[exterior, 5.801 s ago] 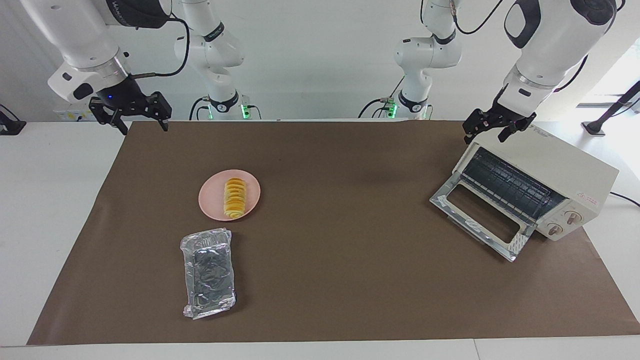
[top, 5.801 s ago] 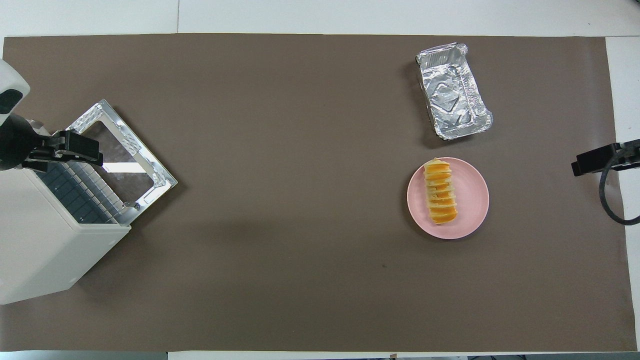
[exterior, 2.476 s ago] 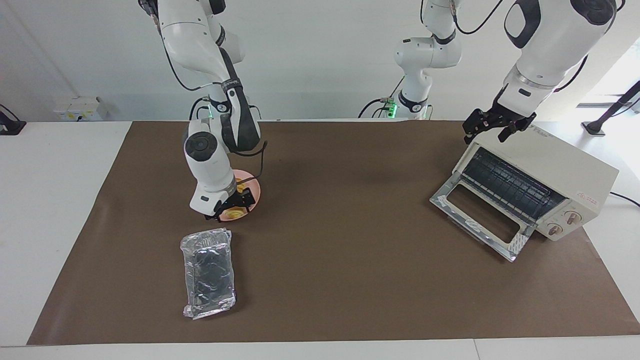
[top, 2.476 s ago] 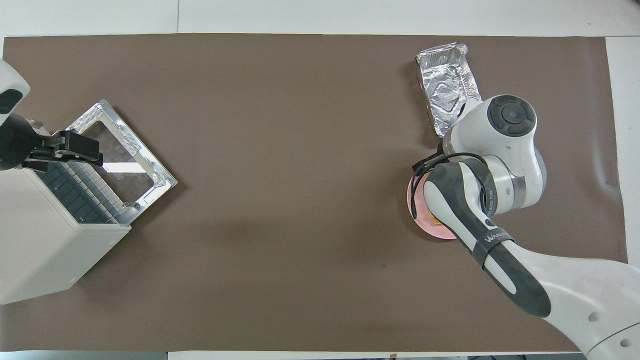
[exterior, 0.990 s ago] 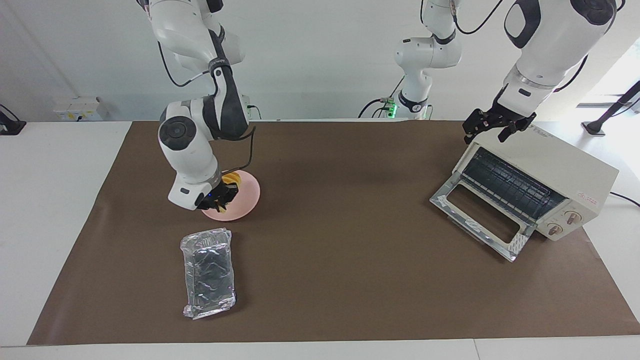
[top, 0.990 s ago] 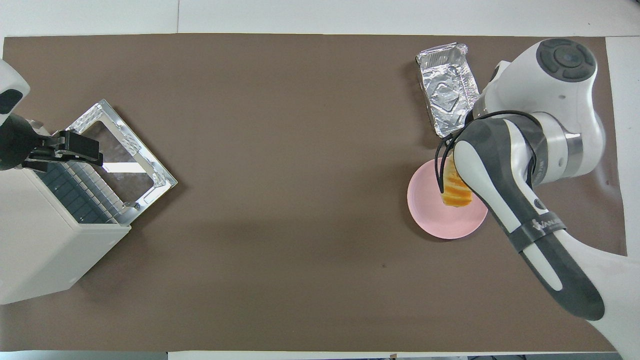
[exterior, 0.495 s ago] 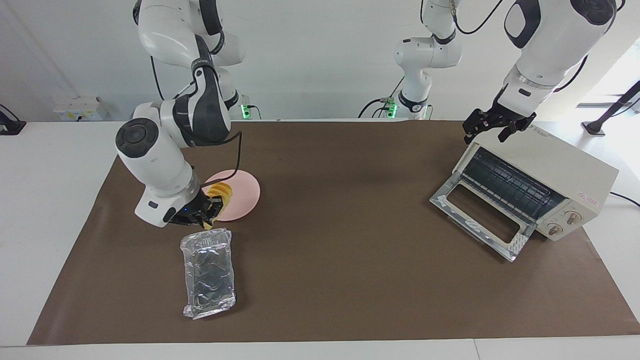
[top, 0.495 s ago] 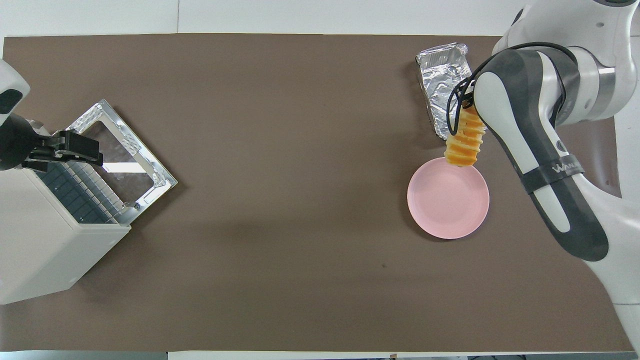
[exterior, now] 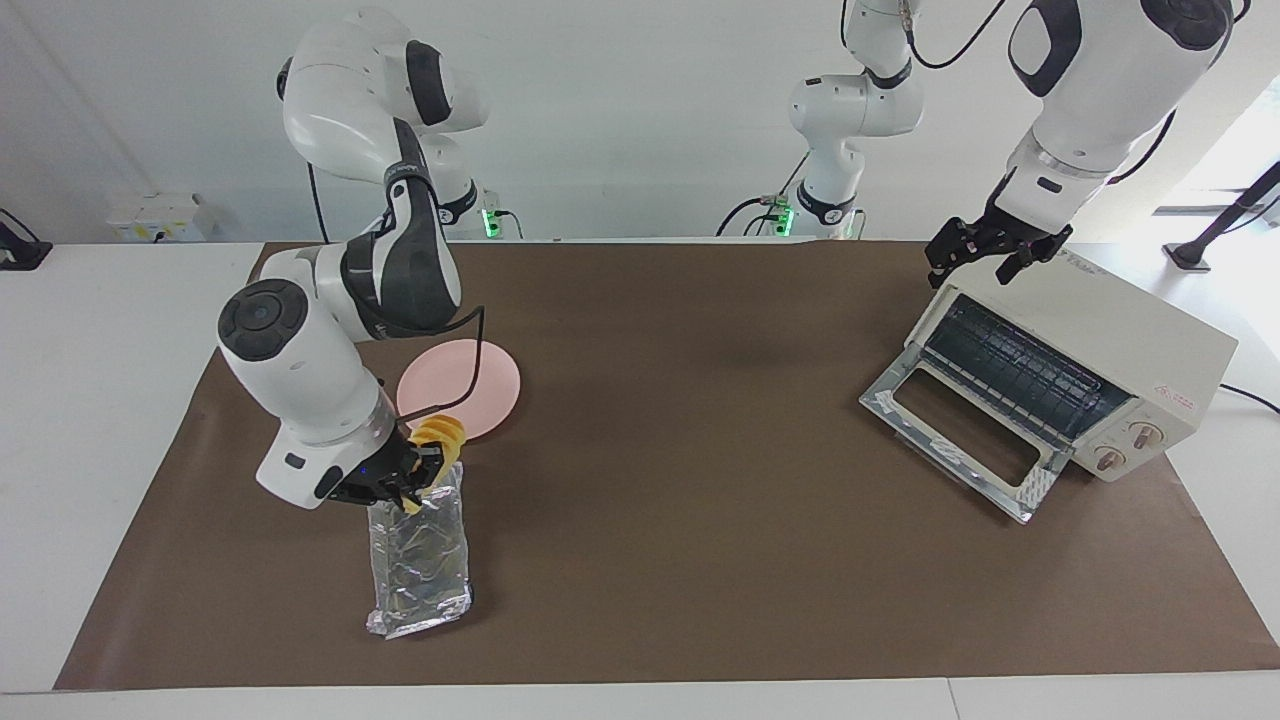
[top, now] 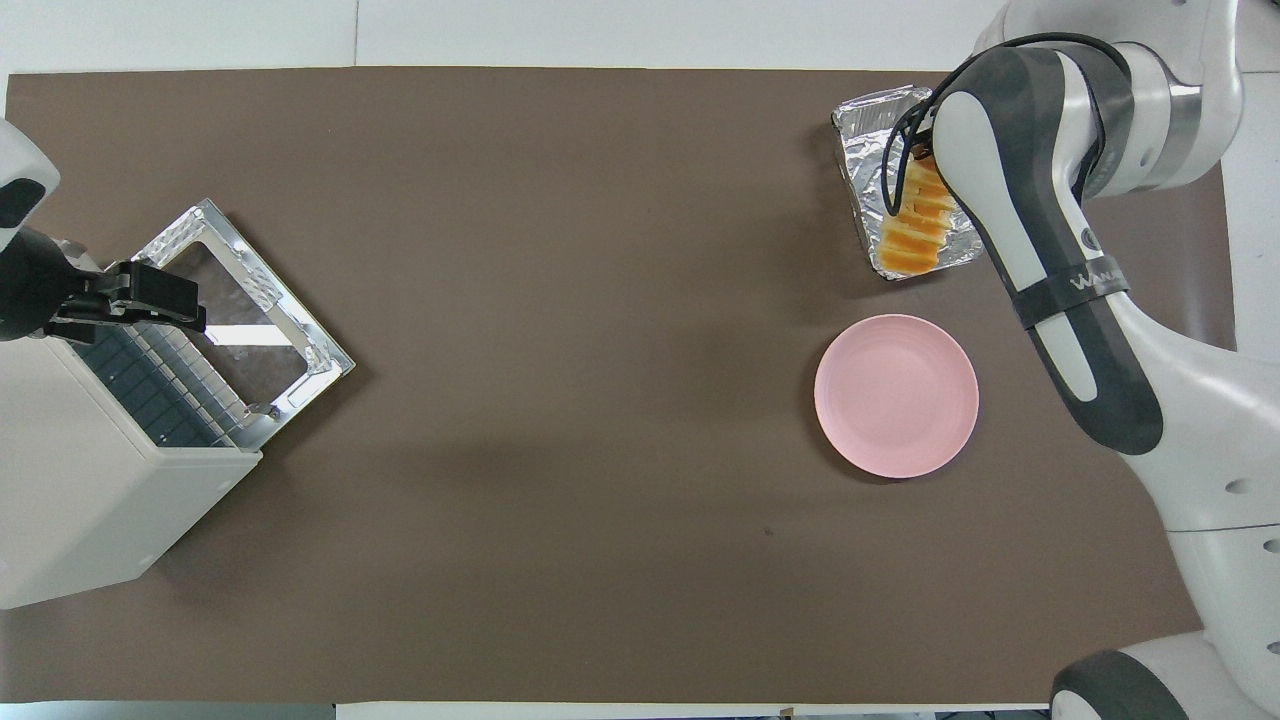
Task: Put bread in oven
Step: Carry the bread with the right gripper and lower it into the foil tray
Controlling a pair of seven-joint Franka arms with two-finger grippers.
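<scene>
1. Bread [exterior: 441, 436] gripped by right gripper [exterior: 405, 487], lower left of facing view, over foil tray [exterior: 420, 570]
2. Pink plate [exterior: 490, 385] just above, bare
3. Left gripper [exterior: 985, 257] spread open over oven [exterior: 1130, 340], upper right; oven door down

Crinkled shiny foil tray [exterior: 418, 560], matt pink plate [exterior: 485, 385], glass-doored oven [exterior: 1090, 345]

I see my right gripper [exterior: 408, 485] clamped low, wrist bent down; my left gripper [exterior: 985, 257] waits raised, fingers spread.
</scene>
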